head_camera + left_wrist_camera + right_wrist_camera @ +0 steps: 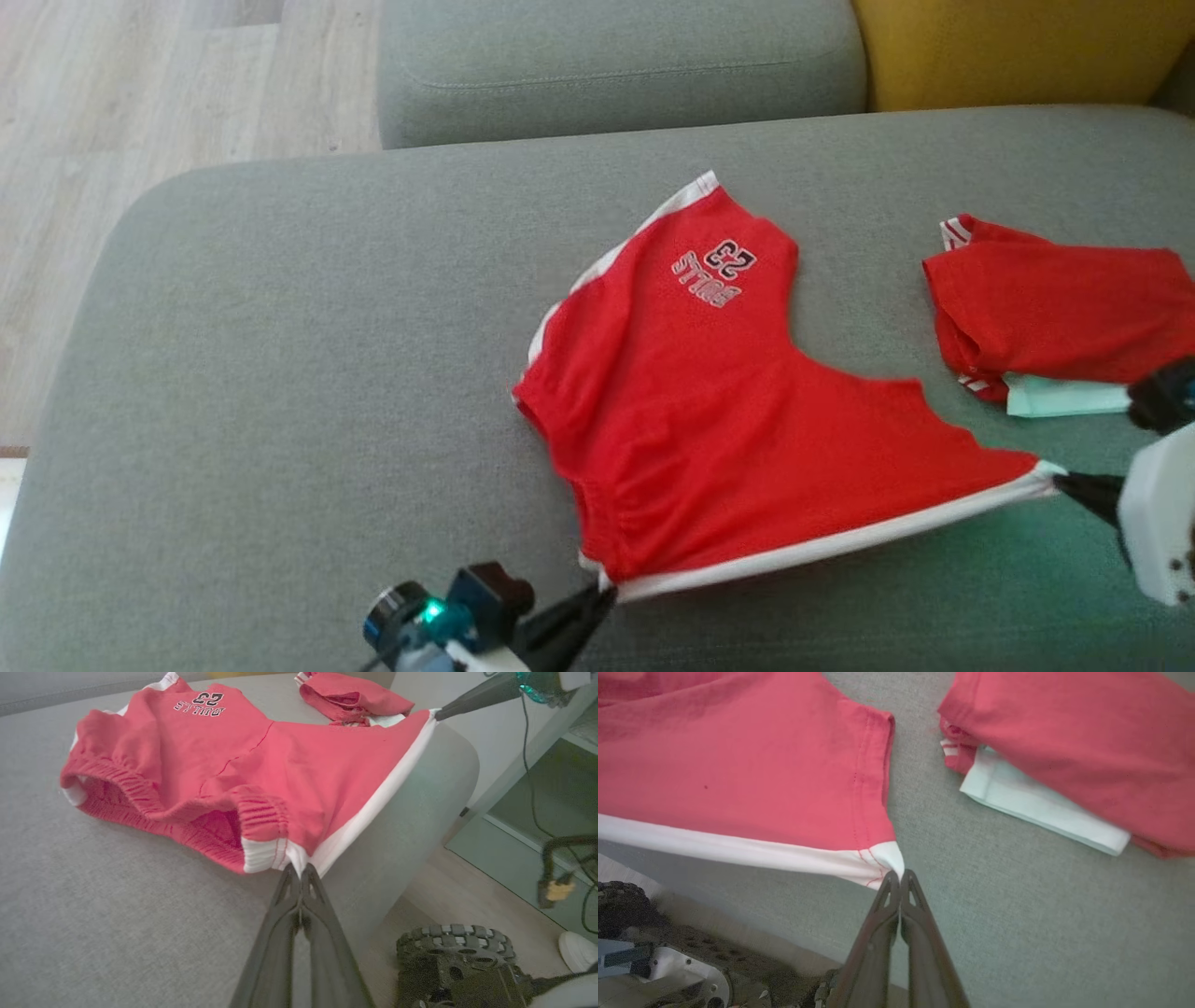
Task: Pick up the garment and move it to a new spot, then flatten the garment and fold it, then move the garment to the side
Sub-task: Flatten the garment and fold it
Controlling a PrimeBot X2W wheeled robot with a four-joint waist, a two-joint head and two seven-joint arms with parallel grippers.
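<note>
The garment [719, 420] is a pair of red shorts with white side stripes and a "BULLS 23" print, spread on the grey sofa seat [299, 373]. My left gripper [602, 590] is shut on its near white corner by the waistband; the left wrist view shows that pinch on the garment [261, 770] at my left gripper [301, 870]. My right gripper [1060, 481] is shut on the other white corner, seen close in the right wrist view with the garment [738, 774] at my right gripper [901, 877]. The white stripe edge hangs taut between both grippers.
A second folded red garment [1055, 303] with a pale mint piece [1064, 397] under it lies at the right of the seat. A grey cushion [616, 65] and a yellow cushion [1018, 47] stand at the back. Wooden floor [103, 149] lies to the left.
</note>
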